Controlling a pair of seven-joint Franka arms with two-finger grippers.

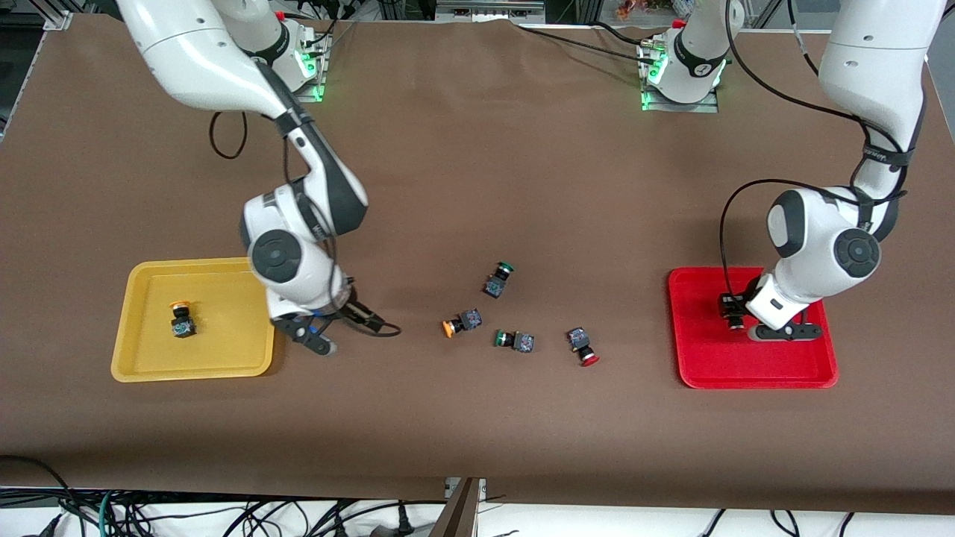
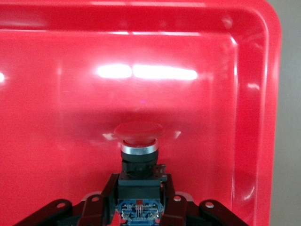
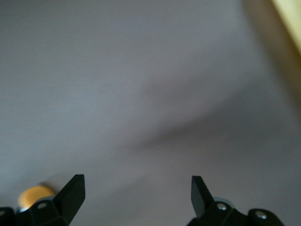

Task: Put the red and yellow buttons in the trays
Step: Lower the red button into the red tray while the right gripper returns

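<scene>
One red button (image 2: 137, 141) pinched in left jaws over red tray (image 2: 263, 94) — right jaws spread, empty.

Both arms are glossy white with rounded shells, dark grey round caps at the joints and black bands between the segments. Black cables loop loosely along each arm, and green lights glow at the two bases. The left pincer (image 1: 785, 333) and the right pincer (image 1: 319, 337) are black, with flat angular fingers (image 3: 73, 193) and small silver screws near the finger roots.
</scene>
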